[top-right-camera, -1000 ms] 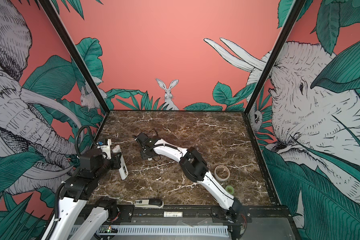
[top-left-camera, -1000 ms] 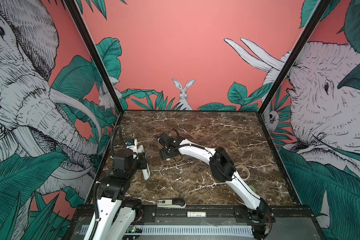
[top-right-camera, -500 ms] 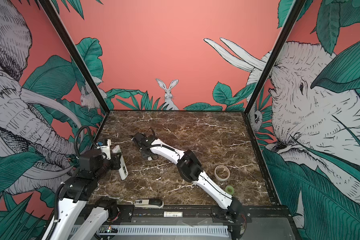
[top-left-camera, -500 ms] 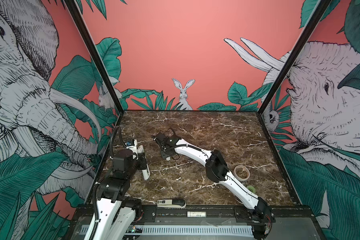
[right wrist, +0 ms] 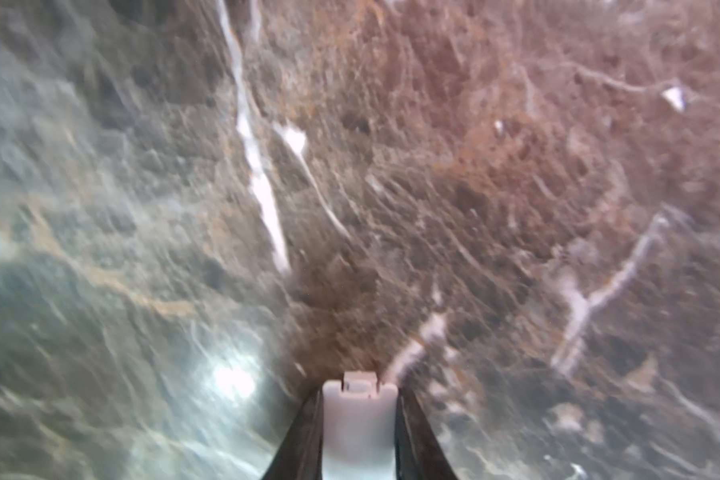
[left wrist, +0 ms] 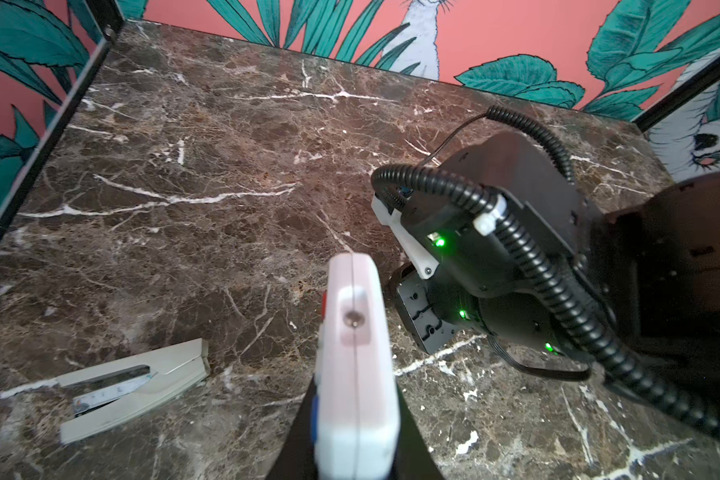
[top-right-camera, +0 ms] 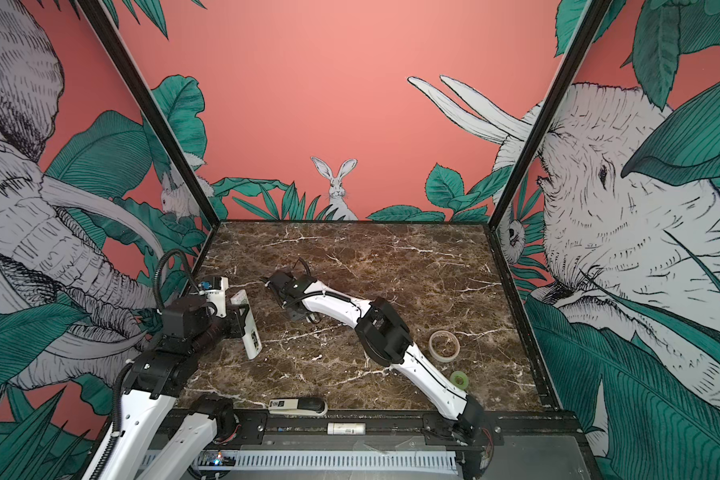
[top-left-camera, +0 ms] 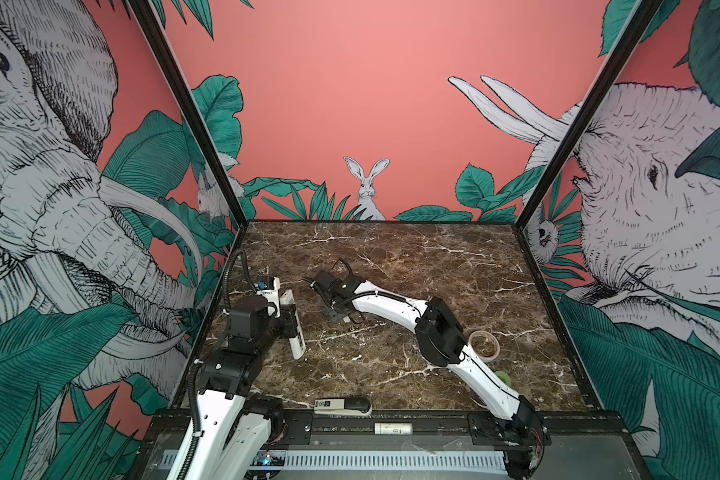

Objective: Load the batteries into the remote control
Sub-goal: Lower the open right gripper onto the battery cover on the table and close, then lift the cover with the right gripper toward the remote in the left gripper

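By the left edge of the bench (top-left-camera: pixel 391 266), the left pincer (top-left-camera: pixel 290 322) has not moved. It is still clenched tight on the middle of the remote control (left wrist: pixel 356 365).

Further right, near the middle of the bench, the right arm has sunk lower and stretched out more than a second ago. The right pincer (right wrist: pixel 359 392) has squeezed in, and now a small white cover (right wrist: pixel 357 432) sits between its two fingers, touching both. The remote control is near this pincer, on its left, and they do not touch.

In a top view, the tape ring (top-left-camera: pixel 485 356) near the right edge was half hidden behind the arm. Now it shows whole.
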You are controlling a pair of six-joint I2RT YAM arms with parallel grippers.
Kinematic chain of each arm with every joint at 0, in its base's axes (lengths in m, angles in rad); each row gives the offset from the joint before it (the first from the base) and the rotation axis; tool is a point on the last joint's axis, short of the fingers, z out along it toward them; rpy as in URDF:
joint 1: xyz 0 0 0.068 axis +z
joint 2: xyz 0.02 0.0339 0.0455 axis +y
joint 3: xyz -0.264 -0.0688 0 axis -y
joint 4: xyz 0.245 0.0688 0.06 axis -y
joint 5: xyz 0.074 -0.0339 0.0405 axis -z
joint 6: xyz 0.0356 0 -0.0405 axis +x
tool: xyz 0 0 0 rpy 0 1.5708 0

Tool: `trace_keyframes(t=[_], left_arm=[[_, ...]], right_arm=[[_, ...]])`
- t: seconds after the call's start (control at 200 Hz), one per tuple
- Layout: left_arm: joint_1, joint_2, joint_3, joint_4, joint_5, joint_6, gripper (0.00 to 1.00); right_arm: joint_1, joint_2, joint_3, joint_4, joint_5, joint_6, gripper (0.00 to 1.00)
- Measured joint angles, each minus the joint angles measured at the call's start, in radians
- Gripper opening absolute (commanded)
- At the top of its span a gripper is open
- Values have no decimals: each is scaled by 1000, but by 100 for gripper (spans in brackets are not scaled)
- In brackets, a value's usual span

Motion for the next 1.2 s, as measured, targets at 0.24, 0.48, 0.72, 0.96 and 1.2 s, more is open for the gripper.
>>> trace_keyframes(t=[0.24, 0.48, 0.72, 0.96, 1.2], left_arm=[[0, 83, -68, 142, 169, -31, 0], [-17, 220, -190, 436, 361, -144, 0], [-108, 327, -284, 806, 423, -280, 0], [-112, 455, -327, 1107, 429, -457, 0], [-111, 528, -335, 1301, 464, -629, 0]], right_arm=[[-64, -328, -550, 168, -9, -52, 24], [-117, -634, -942, 320, -11, -93, 24], [-113, -875, -1174, 564, -68, -113, 23], [-109, -1030, -1331, 886, -197, -94, 22], [-54, -1038, -1361, 1132, -256, -92, 22]])
